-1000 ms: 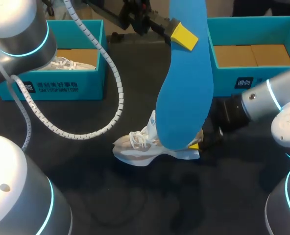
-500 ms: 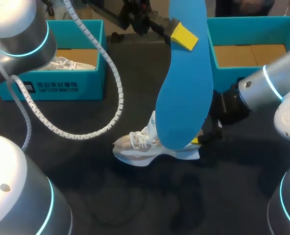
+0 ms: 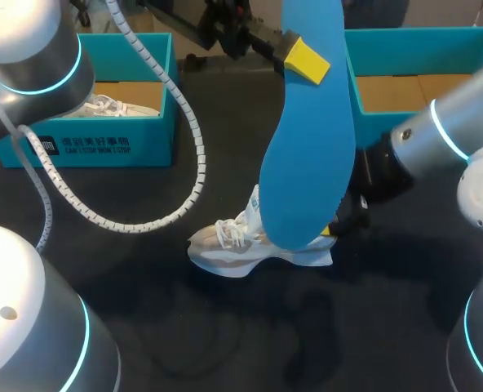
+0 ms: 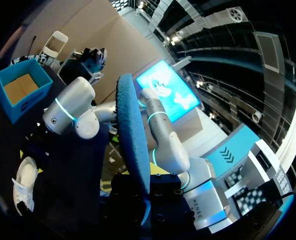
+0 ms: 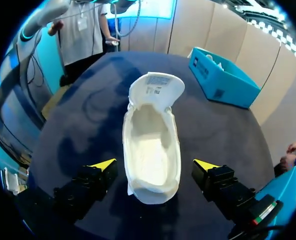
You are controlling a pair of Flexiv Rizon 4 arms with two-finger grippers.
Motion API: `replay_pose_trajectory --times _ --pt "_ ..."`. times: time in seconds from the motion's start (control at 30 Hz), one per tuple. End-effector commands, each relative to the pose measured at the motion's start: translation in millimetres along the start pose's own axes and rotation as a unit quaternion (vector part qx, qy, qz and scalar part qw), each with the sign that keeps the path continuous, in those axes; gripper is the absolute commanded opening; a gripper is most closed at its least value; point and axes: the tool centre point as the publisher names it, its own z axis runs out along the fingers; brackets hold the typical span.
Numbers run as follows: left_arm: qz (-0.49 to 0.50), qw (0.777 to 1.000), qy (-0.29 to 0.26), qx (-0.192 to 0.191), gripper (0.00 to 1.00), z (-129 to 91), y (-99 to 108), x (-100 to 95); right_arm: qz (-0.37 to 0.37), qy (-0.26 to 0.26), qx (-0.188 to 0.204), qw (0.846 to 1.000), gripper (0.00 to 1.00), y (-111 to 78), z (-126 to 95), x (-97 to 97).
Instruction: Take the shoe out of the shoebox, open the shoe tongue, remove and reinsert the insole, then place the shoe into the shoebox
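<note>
Right wrist view shows the right end effector (image 5: 155,165) spread wide, its yellow tips flanking the heel of the white shoe (image 5: 150,135) on the tabletop (image 5: 88,125), holding nothing; the left end effector (image 3: 303,59) clamps the blue insole (image 3: 307,163) upright above the shoe.

A robotics lab: a grey left arm (image 3: 29,65) and right arm (image 3: 458,135) with glowing blue rings over a dark desk (image 3: 225,335), with a teal left shoebox (image 3: 95,145) and right shoebox (image 3: 388,122) at its far side.

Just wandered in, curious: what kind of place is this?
Probably a robot test bench: the left arm holds a blue insole over a white shoe on a dark table, with teal shoeboxes behind.
</note>
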Motion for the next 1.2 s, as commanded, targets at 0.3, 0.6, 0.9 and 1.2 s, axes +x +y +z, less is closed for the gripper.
replay_pose_trajectory --times 0.3,0.6,0.9,1.2 --pt "0.0 1.0 0.0 0.001 0.0 0.0 1.4 -0.4 0.028 0.022 0.142 0.989 1.0 22.9 -13.7 0.5" --pt "0.0 1.0 0.0 0.001 0.0 0.0 1.4 -0.4 0.03 0.012 0.2 0.979 1.0 26.1 -4.8 4.0" --pt "0.0 1.0 0.0 0.001 0.0 0.0 1.4 -0.4 0.023 0.025 0.222 0.974 1.0 21.1 0.7 3.3" --pt "0.0 1.0 0.0 0.001 0.0 0.0 1.4 -0.4 0.038 0.031 0.227 0.973 1.0 17.9 2.1 3.8"
